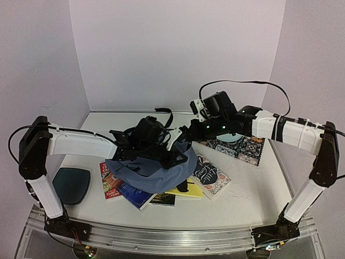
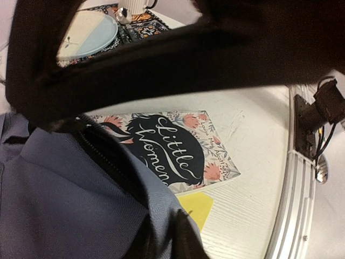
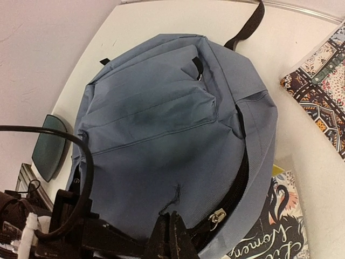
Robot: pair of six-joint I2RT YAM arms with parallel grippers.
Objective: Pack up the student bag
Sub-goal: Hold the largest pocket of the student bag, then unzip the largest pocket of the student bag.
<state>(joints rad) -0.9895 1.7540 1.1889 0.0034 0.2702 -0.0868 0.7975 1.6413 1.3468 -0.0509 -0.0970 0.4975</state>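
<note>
Spread the bag's mouth wide before any book goes in
The student bag (image 1: pixel 153 168) lies in the middle of the table (image 1: pixel 242 186) on top of the books, with Little Women (image 2: pixel 172 156) poking out beside its zipper; lift the upper rim and leave the lower side down so the opening gapes. Your right gripper (image 3: pixel 168 237) looks clenched on fabric by the zipper pull (image 3: pixel 215 217); your left gripper (image 1: pixel 164 148) hangs over the bag, and I cannot tell how its jaws stand
</note>
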